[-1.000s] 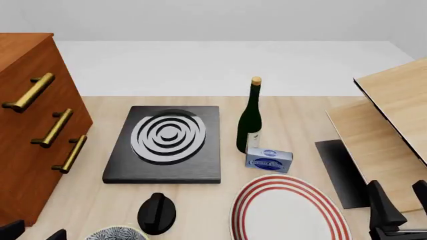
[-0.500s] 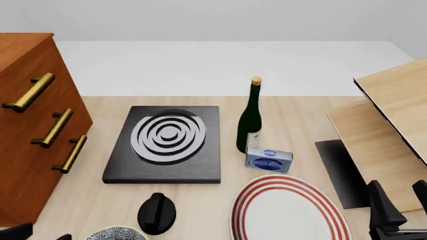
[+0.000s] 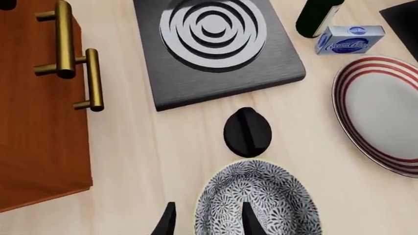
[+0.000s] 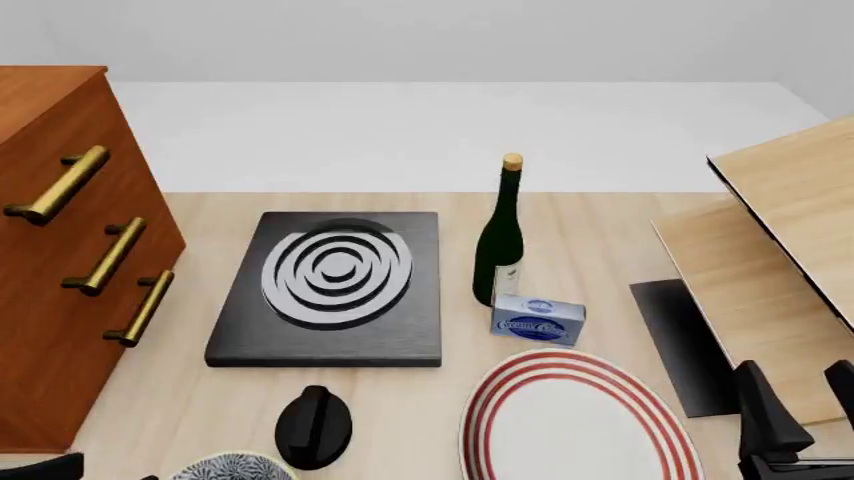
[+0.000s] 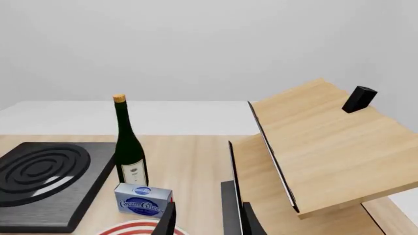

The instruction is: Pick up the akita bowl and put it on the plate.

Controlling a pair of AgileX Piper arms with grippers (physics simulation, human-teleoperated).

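The akita bowl (image 3: 258, 200) sat at the table's near edge, left of the plate (image 3: 385, 110) and just near of a black knob (image 3: 247, 132). The left gripper (image 3: 207, 221) hung over the bowl's left rim, fingers parted and holding nothing. A sound grasp probably meant lowering straight until the fingers straddled the rim, then closing before lifting. The right gripper (image 5: 207, 219) waited empty, fingers apart. Counted: one bowl, one plate, one knob, one stove (image 4: 334, 285), one bottle (image 4: 501, 240), one small box (image 4: 538, 320).

bowl (image 3: 258, 200): 1 | plate (image 4: 577, 420): 1 | bottle (image 4: 501, 235): 1 | stove (image 4: 334, 290): 1 | handles (image 4: 104, 255): 3 (brass)
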